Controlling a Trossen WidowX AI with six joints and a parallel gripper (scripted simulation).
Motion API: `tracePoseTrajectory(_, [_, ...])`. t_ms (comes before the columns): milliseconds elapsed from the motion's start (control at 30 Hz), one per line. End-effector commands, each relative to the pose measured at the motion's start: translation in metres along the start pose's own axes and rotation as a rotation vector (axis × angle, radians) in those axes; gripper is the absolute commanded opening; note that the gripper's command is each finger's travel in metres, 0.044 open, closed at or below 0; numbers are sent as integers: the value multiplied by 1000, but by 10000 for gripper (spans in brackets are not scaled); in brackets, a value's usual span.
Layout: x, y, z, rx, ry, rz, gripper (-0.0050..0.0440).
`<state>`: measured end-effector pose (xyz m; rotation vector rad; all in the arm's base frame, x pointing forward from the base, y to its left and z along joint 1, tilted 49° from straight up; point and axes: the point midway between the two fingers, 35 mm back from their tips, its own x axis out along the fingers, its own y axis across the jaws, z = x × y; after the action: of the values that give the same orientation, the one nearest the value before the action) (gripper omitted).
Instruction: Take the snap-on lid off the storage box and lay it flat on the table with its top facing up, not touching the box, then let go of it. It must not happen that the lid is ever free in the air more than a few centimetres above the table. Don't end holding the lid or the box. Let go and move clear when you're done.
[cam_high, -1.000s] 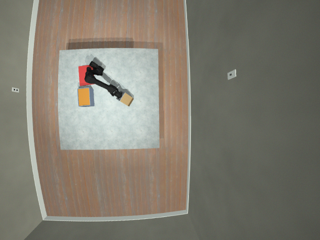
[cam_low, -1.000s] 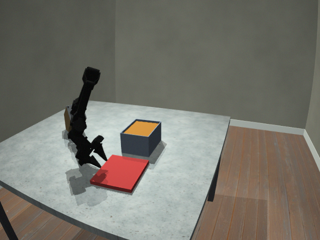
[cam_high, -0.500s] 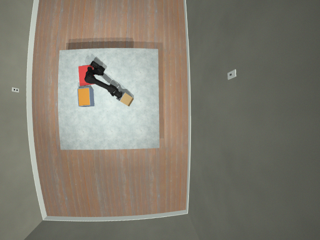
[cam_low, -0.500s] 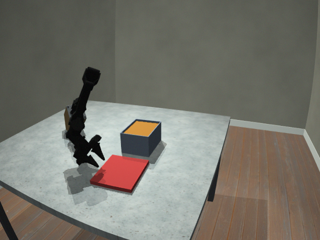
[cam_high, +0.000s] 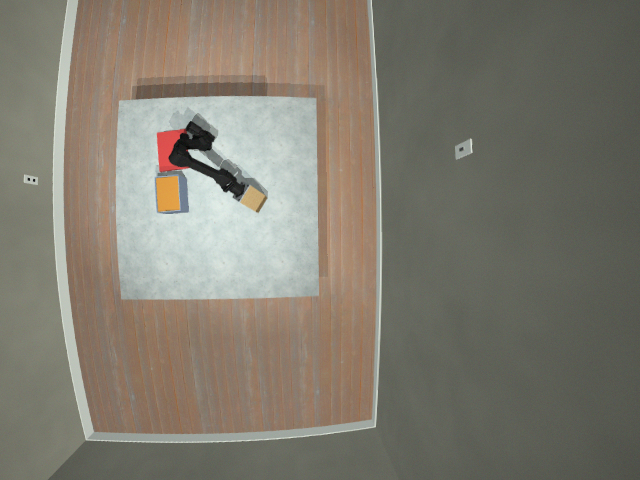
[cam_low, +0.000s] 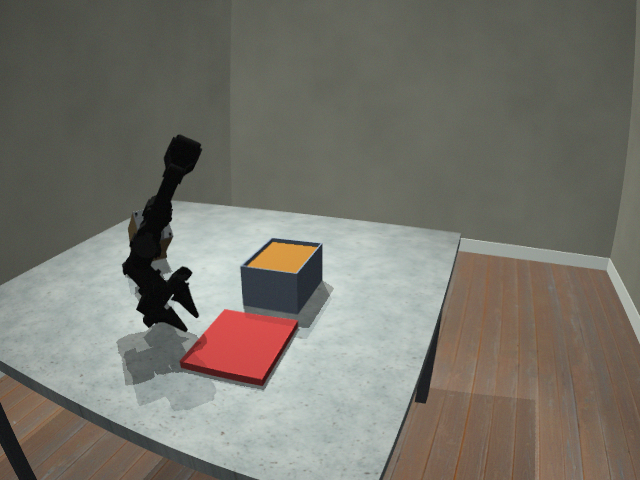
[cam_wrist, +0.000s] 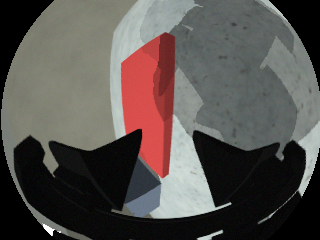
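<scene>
Soft, even light falls from above and leaves the grey walls dim. The arm casts overlapping pale shadows on the table toward its near left corner. No glare. The top view bows at its edges; the wrist view is a fisheye circle, slightly soft.

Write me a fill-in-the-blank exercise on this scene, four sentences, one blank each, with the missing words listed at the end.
1. The flat lid lying on the table is ____ in colour.
2. The storage box has no lid on it, and its inside shows ____.
3. The hand is ____ and holds nothing.
4. Between the lid and the box, the exterior view shows a narrow ____, so the two do not touch.

Missing words: red; orange; open; gap
</scene>
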<state>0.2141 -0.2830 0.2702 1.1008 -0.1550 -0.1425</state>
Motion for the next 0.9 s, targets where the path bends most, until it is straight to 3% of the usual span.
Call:
tracePoseTrajectory(0, [-6,-10,-2,17,4,-4,275])
tracePoseTrajectory(400, [-20,-22,-2,17,4,-4,275])
tracePoseTrajectory(867, [-30,-3,0,1,-1,-2,275])
